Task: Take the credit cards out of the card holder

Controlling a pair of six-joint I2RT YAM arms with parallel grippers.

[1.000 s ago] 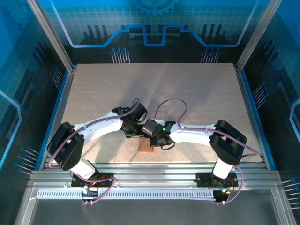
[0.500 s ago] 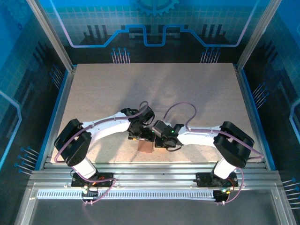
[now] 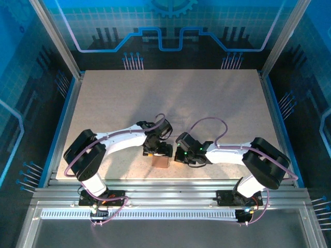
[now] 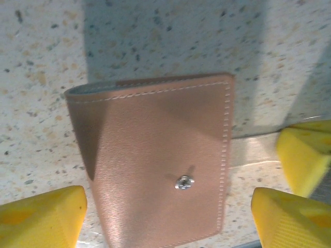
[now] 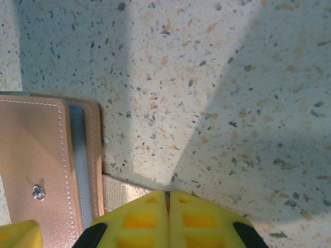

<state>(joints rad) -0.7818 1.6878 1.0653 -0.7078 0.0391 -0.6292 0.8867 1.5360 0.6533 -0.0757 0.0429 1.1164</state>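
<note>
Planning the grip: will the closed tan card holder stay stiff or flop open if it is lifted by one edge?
It will probably bend somewhat: the card holder looks like soft stitched leather. It may gape, since its layers sit slightly apart along one edge in the right wrist view. Its smooth, flat face could slip.

I can read no text, number or brand name in any of my views. The one sign I can make out is a blue gear emblem [image 3: 172,6], with circuit-style lines, printed on the back wall [image 3: 232,20] in the top view. The card holder [image 4: 160,160] carries white stitching and a small metal snap [image 4: 184,182] with no legible lettering.
</note>
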